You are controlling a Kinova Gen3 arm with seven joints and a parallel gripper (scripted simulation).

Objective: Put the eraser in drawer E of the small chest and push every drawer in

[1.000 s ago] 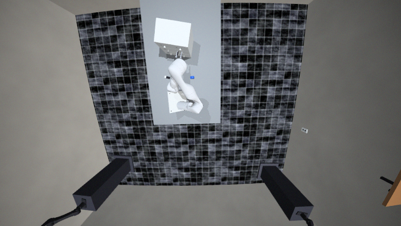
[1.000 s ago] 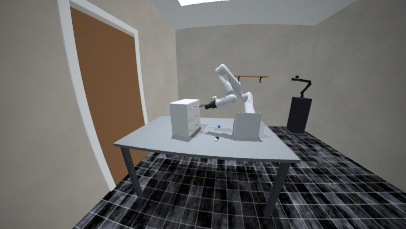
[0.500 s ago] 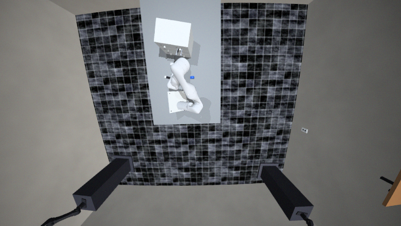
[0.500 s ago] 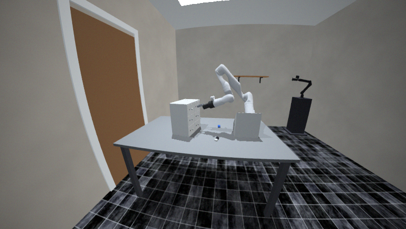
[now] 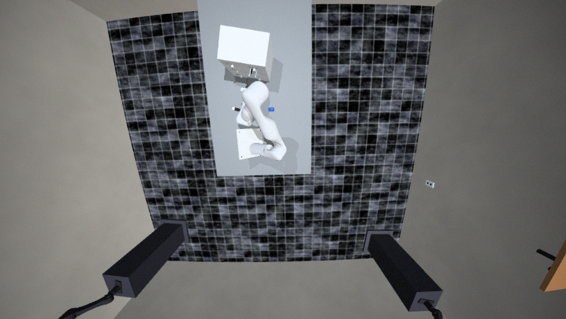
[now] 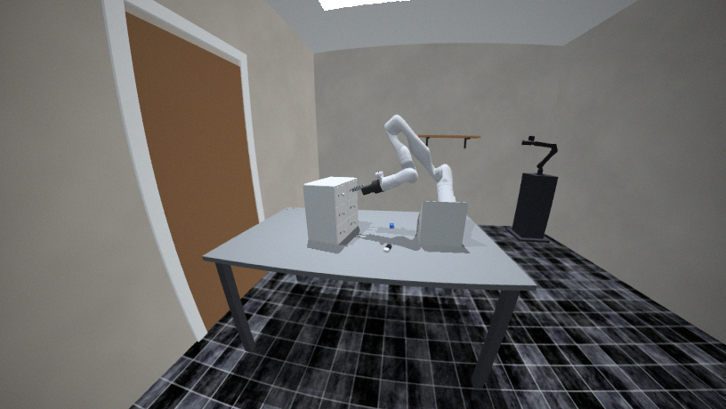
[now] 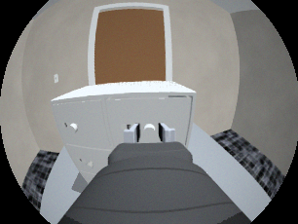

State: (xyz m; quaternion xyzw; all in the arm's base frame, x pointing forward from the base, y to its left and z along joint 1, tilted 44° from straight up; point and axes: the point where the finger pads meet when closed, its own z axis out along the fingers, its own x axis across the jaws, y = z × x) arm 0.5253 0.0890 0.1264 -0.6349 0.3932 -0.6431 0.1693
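My jaws stand just over half open around the white knob (image 5: 254, 69) (image 7: 149, 127), holding nothing. The loose drawer (image 5: 263, 73) (image 7: 170, 109) should slide lightly; I'd pinch the knob squarely.

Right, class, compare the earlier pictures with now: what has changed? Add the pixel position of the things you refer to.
The gripper (image 5: 253, 72) (image 6: 356, 188) (image 7: 149, 130) moved forward, toward the chest (image 5: 243, 45) (image 6: 320, 213) (image 7: 80, 108); its open fingers now flank a top-row knob (image 5: 254, 69) (image 7: 149, 127). Nothing was taken hold of or let go. The chest, blue block (image 5: 270, 109) (image 6: 391, 225) and black-and-white piece (image 5: 236, 109) (image 6: 387, 247) stayed put.
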